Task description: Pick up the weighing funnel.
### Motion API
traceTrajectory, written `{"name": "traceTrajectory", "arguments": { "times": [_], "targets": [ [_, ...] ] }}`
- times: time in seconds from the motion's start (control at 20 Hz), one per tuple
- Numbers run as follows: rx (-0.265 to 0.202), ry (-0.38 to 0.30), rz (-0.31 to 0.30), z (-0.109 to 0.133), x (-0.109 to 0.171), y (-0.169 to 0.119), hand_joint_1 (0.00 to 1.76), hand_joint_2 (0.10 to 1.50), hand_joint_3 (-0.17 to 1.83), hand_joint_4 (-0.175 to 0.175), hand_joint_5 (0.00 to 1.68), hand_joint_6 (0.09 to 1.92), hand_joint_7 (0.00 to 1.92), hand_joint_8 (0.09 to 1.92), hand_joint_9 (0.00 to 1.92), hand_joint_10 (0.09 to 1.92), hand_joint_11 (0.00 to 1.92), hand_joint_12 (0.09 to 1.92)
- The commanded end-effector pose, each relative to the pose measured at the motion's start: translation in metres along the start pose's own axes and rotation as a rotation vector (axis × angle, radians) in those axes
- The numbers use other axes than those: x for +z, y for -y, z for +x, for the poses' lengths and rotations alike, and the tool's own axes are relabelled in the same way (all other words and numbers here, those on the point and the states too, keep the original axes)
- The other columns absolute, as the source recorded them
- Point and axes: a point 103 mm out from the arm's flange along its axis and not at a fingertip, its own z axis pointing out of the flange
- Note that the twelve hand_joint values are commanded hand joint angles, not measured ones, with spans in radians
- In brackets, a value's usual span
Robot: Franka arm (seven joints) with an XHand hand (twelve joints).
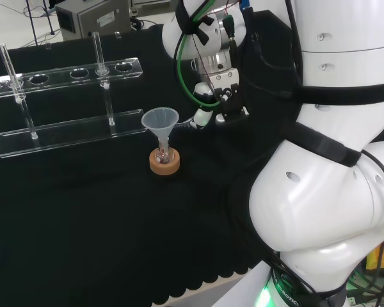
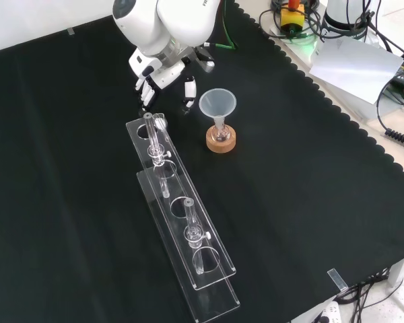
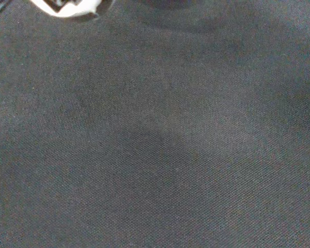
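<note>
The hand (image 2: pixel 163 73) hangs low over the black cloth, just beyond the far end of the tube rack in the front view. Its fingers (image 2: pixel 145 90) and thumb (image 2: pixel 188 91) point down, spread apart, and I see nothing between them. In the head view the hand (image 1: pixel 212 109) sits right of the big funnel, one white fingertip (image 1: pixel 201 118) reaching toward it. A white edge of the hand (image 3: pixel 67 6) shows over bare cloth in the wrist view.
The big funnel (image 2: pixel 217 104) stands in a small flask on a cork ring (image 2: pixel 221 141), close to the hand. A clear tube rack (image 2: pixel 182 222) with upright tubes runs toward the front edge. The arm's white links (image 1: pixel 333 160) stand at the right of the head view.
</note>
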Motion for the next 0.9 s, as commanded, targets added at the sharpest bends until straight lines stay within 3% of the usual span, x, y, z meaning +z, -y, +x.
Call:
{"name": "traceTrajectory", "arguments": {
  "times": [0.05, 0.45, 0.55, 0.9],
  "targets": [
    [-0.012, -0.002, -0.005, -0.003, 0.003, -0.002, 0.83, 0.61, 0.66, -0.058, 0.58, 0.12, 0.47, 0.68, 0.73, 0.56, 0.41, 1.31],
    [-0.028, 0.003, -0.004, -0.014, 0.011, -0.011, 0.84, 0.61, 0.66, -0.063, 0.56, 0.12, 0.46, 0.68, 0.73, 0.56, 0.41, 1.31],
    [-0.02, 0.015, -0.01, -0.006, 0.01, -0.009, 0.84, 0.61, 0.66, -0.063, 0.56, 0.12, 0.46, 0.68, 0.72, 0.56, 0.41, 1.31],
    [-0.042, 0.004, -0.01, -0.008, 0.012, -0.015, 0.84, 0.61, 0.66, -0.064, 0.56, 0.12, 0.46, 0.68, 0.73, 0.56, 0.41, 1.3]
  ]
}}
